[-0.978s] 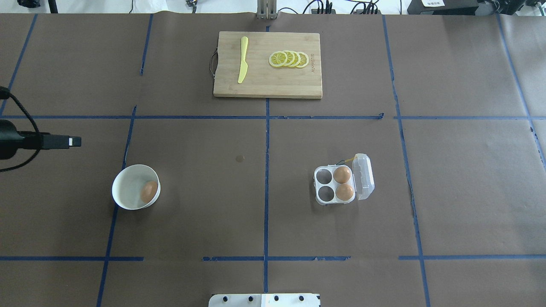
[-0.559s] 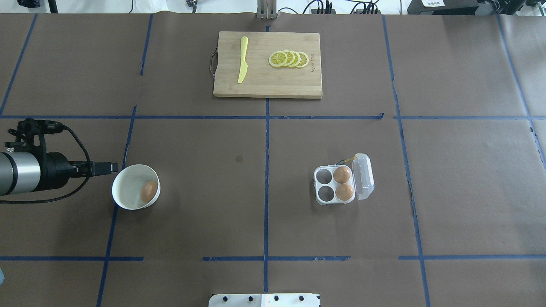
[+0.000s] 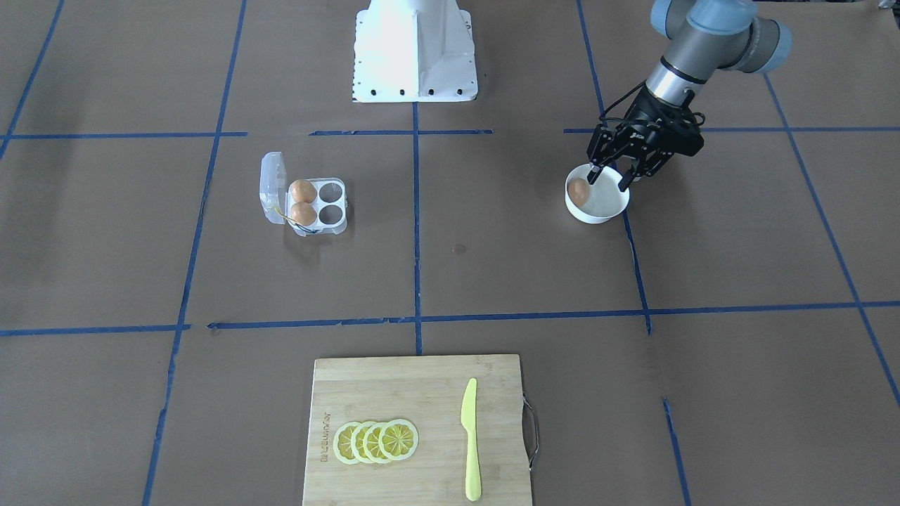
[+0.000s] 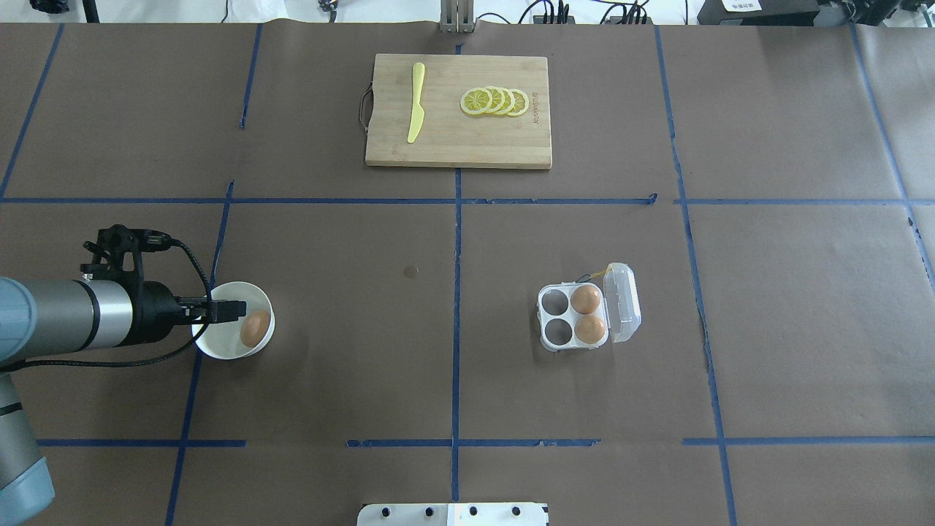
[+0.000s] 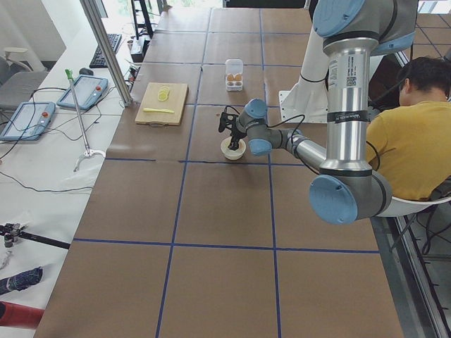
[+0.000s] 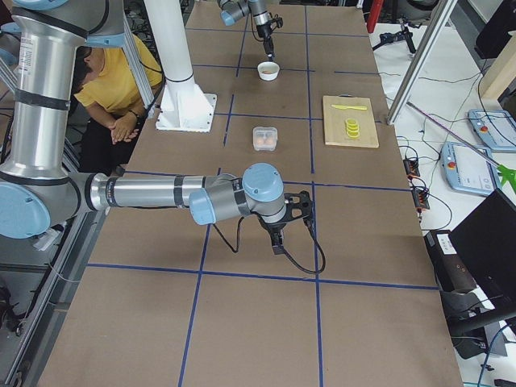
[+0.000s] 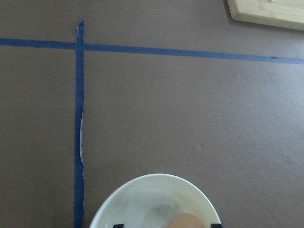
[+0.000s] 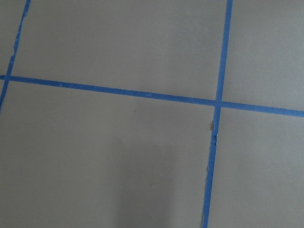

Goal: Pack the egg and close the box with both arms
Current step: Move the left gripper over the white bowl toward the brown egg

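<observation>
- The left gripper [image 3: 607, 183] is seen over the white bowl [image 4: 219, 342], fingers spread, nothing held
- The egg [image 4: 254, 328] is lying in that bowl, at table left
- The box [image 4: 555, 300] is found open at right; two eggs [image 4: 586, 299] are seated in its lid-side cups
- The right gripper [image 6: 278, 242]: state cannot be told
- The cutting board [image 4: 453, 146] engraving is not legible

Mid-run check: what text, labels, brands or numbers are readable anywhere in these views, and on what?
No text can be read for certain.
On the cutting board: a burned-in mark beside the lemon slices, too small to read.
On the left arm: dark printing along its tube, too blurred to read.
</observation>
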You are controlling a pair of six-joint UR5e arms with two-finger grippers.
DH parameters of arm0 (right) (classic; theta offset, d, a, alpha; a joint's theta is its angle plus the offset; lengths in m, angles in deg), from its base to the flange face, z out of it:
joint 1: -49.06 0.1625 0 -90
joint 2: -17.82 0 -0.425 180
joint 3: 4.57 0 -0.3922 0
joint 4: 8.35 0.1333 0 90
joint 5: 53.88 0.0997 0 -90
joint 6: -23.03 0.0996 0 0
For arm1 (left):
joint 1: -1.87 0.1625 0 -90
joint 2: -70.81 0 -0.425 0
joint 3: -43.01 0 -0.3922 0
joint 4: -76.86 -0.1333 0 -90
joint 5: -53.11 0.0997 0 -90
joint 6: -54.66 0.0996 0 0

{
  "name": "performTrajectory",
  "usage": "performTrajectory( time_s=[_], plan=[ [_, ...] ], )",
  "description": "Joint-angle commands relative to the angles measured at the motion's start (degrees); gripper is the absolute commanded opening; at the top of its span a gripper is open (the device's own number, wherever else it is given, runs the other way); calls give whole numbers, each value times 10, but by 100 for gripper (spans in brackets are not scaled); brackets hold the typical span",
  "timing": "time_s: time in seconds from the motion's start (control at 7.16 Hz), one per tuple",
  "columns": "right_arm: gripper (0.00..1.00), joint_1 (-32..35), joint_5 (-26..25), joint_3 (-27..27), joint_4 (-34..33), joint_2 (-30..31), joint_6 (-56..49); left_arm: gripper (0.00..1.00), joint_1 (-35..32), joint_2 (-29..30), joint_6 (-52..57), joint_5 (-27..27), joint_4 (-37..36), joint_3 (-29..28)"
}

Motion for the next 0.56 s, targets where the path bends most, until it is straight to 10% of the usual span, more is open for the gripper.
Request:
performTrajectory(
  time_s=[0.0, 0.42],
  plan=[
    [100, 0, -1, -3, 0, -2, -1, 65, 15, 27, 13, 8, -32, -12],
    [100, 0, -1, -4, -1, -2, 0, 63, 12, 24, 68, 7, -31, -14]
  ],
)
